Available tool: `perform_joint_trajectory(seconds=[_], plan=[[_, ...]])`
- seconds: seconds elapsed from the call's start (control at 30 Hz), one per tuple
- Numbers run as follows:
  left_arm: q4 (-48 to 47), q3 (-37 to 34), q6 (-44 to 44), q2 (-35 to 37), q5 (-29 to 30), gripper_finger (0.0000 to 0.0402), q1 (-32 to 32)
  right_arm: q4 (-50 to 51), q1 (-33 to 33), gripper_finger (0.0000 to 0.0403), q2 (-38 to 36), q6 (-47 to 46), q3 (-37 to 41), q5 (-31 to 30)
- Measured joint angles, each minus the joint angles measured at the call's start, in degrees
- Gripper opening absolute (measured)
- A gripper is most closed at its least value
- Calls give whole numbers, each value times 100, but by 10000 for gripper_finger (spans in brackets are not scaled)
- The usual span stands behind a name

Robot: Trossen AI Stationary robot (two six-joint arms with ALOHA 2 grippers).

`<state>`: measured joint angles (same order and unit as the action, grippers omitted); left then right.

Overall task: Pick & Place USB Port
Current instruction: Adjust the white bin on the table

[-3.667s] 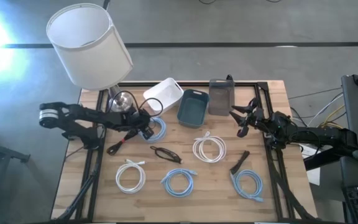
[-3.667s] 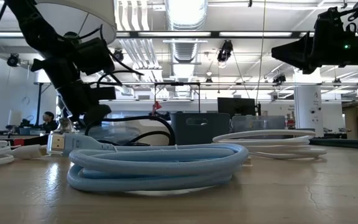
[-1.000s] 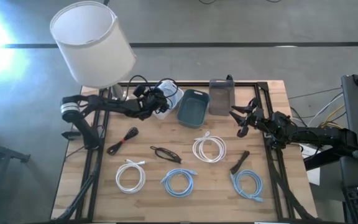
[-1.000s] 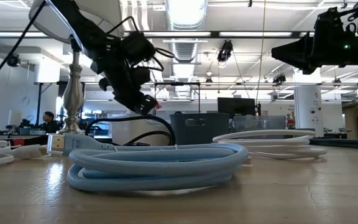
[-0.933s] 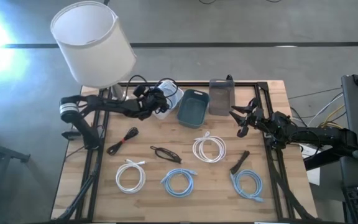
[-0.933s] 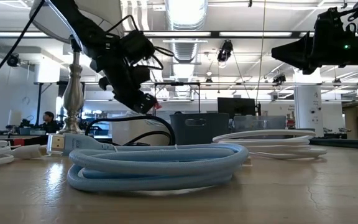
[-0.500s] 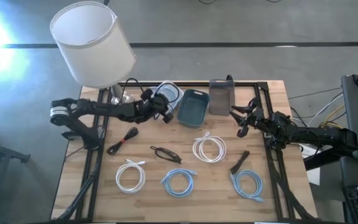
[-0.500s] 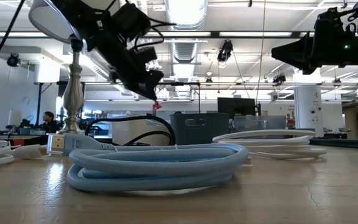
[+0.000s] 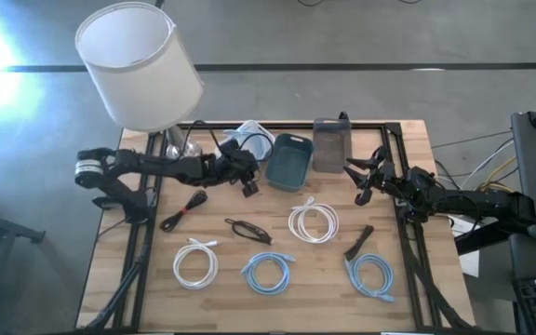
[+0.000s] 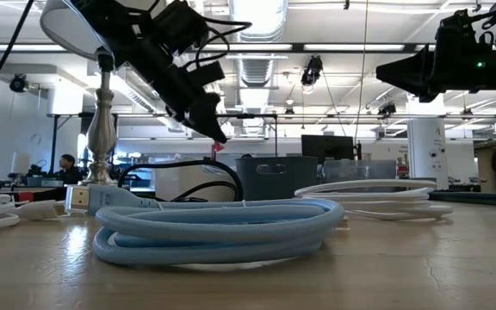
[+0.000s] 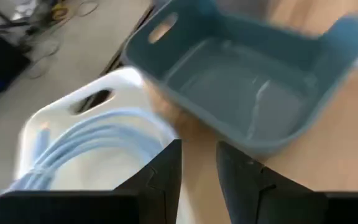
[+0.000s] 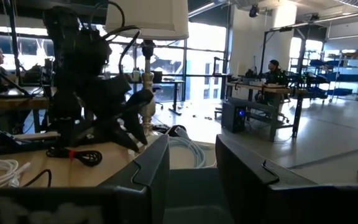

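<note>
My left jaws [image 9: 248,182] had moved away from the white bin [image 9: 247,137] and now hung above the surface [image 9: 408,279], just beside the near corner of the blue bin [image 9: 288,158]. They were released, with nothing between them. The light blue cable [image 11: 79,140] that they carried before lay coiled inside the white bin. At the near edge of the surface lay three more coils: a white cable [image 9: 195,263] and two blue cables [image 9: 268,272]. Farther back lay another white coil [image 9: 313,221]. My right jaws [image 9: 354,182] waited at the right edge, also released and empty. The lamp [image 9: 138,67] stood at the far left corner.
</note>
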<state>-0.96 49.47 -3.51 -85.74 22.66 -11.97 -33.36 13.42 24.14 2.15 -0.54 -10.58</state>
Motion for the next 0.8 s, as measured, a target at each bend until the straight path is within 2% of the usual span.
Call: perform_joint_trajectory(seconds=[0.23, 0.43, 0.8], plan=[[-941, -4, -212, -14, 80, 104, -71, 0, 0, 121, 0, -2, 0, 0], [-784, -11, -574, -14, 456, 104, -86, 0, 0, 128, 0, -4, 0, 1], [-688, -11, -649, -17, -24, 104, -217, 0, -1, 118, 0, -2, 0, 1]])
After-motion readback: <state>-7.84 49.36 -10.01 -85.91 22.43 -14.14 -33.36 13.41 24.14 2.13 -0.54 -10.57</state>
